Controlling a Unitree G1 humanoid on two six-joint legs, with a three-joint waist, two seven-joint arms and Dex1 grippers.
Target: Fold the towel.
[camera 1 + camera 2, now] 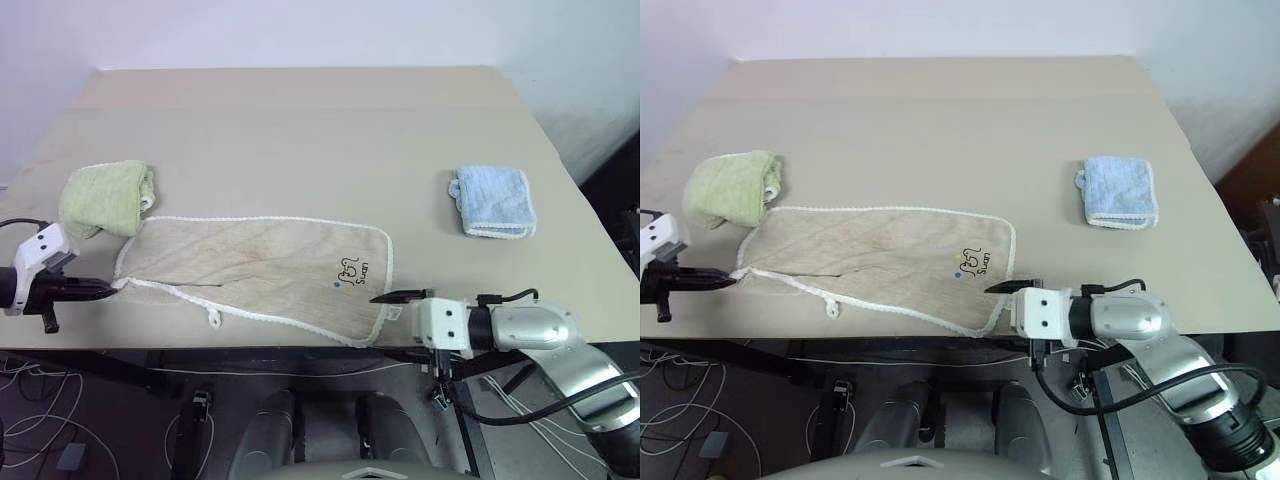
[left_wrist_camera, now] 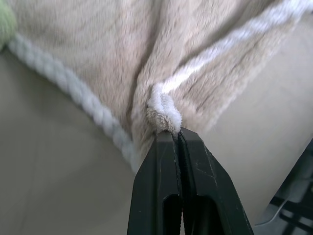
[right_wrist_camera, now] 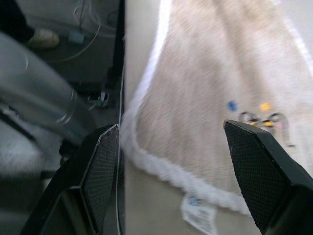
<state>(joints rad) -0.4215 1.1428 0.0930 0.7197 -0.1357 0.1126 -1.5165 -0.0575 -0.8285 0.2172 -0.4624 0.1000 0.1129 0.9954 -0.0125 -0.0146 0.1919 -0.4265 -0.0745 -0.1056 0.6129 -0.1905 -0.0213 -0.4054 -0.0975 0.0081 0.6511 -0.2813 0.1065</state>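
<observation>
Looking down at the table point(image 1: 300, 110), we see the towel point(image 1: 260, 265) lying flat along the near edge, toward the near left corner. Its long side runs from left to right, the same way as that edge. Our left gripper point(image 1: 108, 289) is pinching the towel's left end, with its two black fingers pressed tight on a bunched bit of the white hem point(image 2: 164, 110). Our right gripper point(image 1: 400, 296) is just beside the towel's right end, near its front right corner by the little printed mark point(image 1: 352, 270). It points left along the table edge, straight at the cloth. In the right wrist view its fingers stand wide apart, with the white hem of that corner lying between them, but they are not holding anything yet.

So each end has its own arm. We think the next move is for the right gripper to slide a bit more to the left, close on that corner, and then carry it over toward the other end. The green towel point(image 1: 108, 197) touches the far left corner, so we should take care not to drag it.
</observation>
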